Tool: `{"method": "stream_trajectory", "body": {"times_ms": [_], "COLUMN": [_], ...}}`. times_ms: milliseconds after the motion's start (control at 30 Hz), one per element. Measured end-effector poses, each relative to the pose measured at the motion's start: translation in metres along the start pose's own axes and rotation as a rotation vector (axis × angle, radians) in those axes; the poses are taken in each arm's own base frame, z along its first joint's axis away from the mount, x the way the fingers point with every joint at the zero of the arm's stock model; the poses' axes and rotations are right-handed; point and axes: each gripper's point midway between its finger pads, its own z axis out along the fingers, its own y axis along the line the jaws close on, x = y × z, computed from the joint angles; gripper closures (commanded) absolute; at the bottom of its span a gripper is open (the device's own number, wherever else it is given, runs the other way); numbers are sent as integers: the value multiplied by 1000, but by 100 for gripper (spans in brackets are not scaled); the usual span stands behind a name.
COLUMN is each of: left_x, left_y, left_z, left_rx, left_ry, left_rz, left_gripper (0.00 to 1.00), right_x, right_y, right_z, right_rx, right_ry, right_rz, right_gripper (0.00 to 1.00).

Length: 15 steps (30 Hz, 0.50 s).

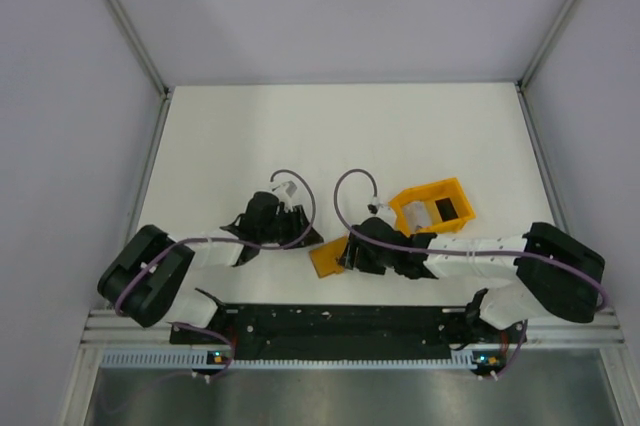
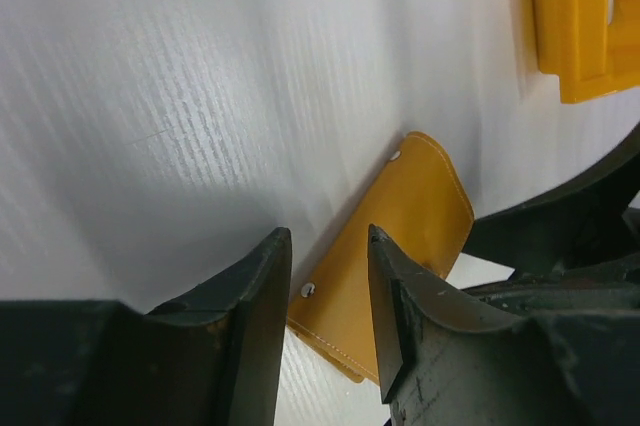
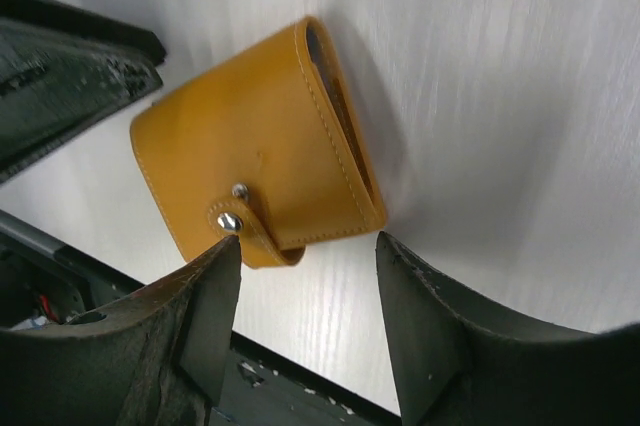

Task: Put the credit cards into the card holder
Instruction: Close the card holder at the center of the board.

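Observation:
The card holder (image 1: 325,259) is a small orange wallet lying folded on the white table, its strap unsnapped. It sits between my two grippers near the front edge. My left gripper (image 2: 325,266) is open, and the wallet (image 2: 410,216) lies just beyond its tips with nothing between the jaws. My right gripper (image 3: 305,246) stands partly open, its tips just short of the wallet's strap end and holding nothing. From above, the left gripper (image 1: 308,238) sits at the wallet's left and the right gripper (image 1: 350,251) at its right. The credit cards are out of view.
A yellow plastic tray (image 1: 433,206) with a dark patch inside stands behind the right arm; its corner (image 2: 575,26) shows in the left wrist view. The black base rail (image 1: 330,321) runs along the table's near edge. Grey walls enclose the table.

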Motion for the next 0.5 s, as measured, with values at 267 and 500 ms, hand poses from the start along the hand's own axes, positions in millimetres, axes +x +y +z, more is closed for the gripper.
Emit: {"method": "stream_trajectory", "body": {"times_ms": [267, 500], "left_x": [21, 56], "left_y": [-7, -6], "left_z": [-1, -25], "left_rx": [49, 16], "left_ry": [69, 60], "left_rz": [-83, -143], "left_gripper": [70, 72], "right_x": [-14, -36], "right_y": [15, 19], "right_z": [14, 15], "right_rx": [-45, -67], "right_ry": [86, 95], "right_rz": [24, -44], "right_gripper": [44, 46]}}
